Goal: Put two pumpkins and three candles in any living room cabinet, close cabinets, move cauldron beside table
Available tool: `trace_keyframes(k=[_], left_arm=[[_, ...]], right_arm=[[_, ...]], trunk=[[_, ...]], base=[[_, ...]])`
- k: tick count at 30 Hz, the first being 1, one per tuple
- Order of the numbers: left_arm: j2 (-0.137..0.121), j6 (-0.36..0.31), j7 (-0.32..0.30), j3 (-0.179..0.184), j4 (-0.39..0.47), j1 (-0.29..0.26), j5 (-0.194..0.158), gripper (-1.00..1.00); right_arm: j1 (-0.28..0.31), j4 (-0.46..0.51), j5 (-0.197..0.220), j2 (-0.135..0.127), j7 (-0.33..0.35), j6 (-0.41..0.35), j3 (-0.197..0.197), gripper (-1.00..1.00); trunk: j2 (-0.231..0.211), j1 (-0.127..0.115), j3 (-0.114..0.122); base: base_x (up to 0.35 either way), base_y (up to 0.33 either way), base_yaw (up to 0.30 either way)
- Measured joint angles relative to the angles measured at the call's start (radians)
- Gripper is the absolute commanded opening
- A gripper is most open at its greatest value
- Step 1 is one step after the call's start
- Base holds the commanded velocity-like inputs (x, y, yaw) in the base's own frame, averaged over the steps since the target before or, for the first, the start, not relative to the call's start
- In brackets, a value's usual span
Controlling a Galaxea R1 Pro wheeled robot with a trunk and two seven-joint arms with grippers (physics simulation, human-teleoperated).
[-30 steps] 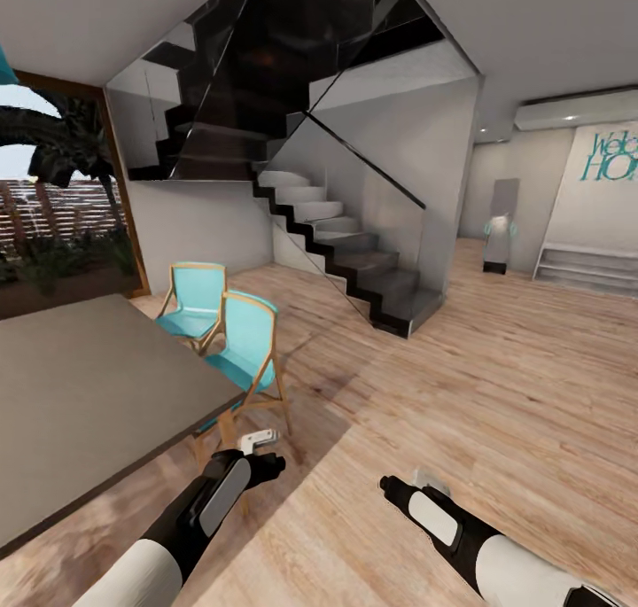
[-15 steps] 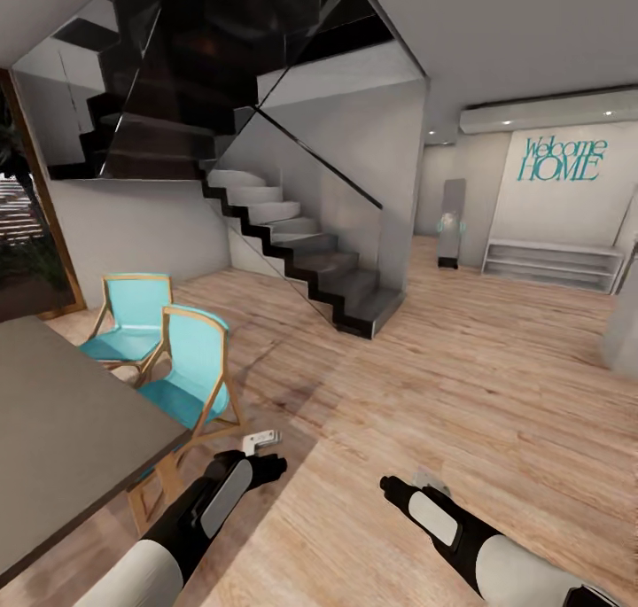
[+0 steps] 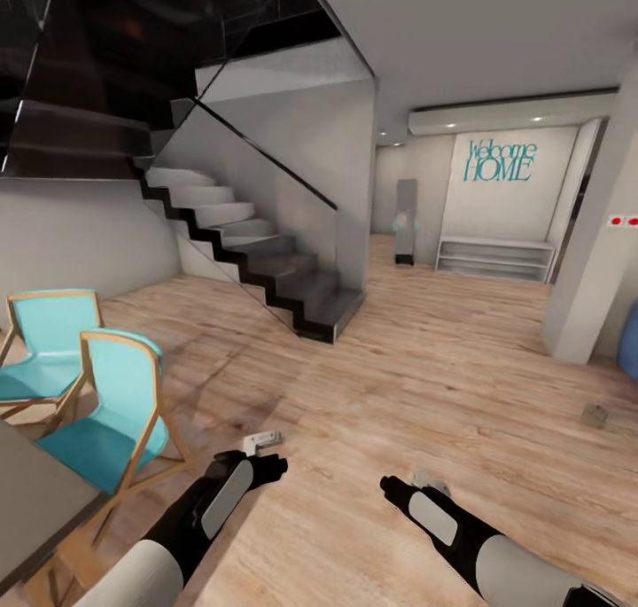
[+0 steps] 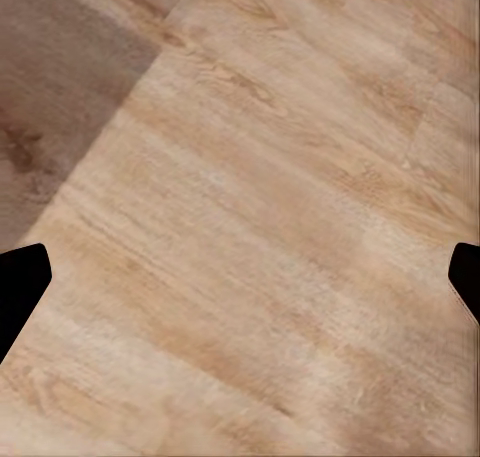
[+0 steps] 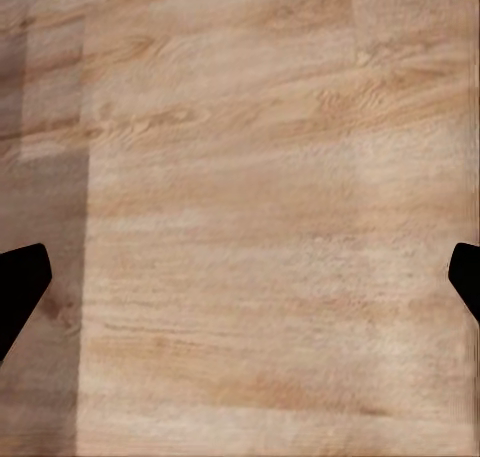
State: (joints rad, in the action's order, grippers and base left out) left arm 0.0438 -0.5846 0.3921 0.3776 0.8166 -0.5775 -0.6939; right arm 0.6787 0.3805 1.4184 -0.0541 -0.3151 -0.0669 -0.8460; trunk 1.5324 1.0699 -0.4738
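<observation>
No pumpkin, candle or cauldron is in view. A small tan object (image 3: 595, 416) on the pale wooden plank floor (image 3: 425, 385) cannot be identified. The left gripper (image 3: 263, 440) and right gripper (image 3: 424, 479) are held low, spread wide and empty. Two teal wooden-framed chairs (image 3: 97, 412) are seen left, a dark staircase (image 3: 257, 252) beyond.

Both arms reach forward and low in the head view, forearms black with white upper sleeves, angled slightly toward each other. The left pincer (image 3: 262, 441) points ahead, its black fingers set apart with nothing between them. The right pincer (image 3: 424, 478) is mostly hidden behind its wrist. In each wrist view, dark fingertips (image 4: 20, 282) (image 5: 20, 282) sit at opposite edges, spread wide and empty.
</observation>
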Motion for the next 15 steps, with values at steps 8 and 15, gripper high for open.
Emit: trace_keyframes(k=[8,15], left_arm=[[0.001,0.0,0.0,0.001,0.0,0.0,0.0,1.0],[0.0,0.0,-0.001,0.002,0.0,0.0,0.0,1.0]], right_arm=[[0.0,-0.014,0.0,0.001,0.001,0.001,0.0,1.0],[0.0,-0.019,0.0,0.002,0.001,0.001,0.0,1.0]], trunk=[[0.0,0.0,0.0],[0.0,0.0,0.0]], base=[[0.323,-0.1,-0.291],[0.323,-0.114,-0.291]])
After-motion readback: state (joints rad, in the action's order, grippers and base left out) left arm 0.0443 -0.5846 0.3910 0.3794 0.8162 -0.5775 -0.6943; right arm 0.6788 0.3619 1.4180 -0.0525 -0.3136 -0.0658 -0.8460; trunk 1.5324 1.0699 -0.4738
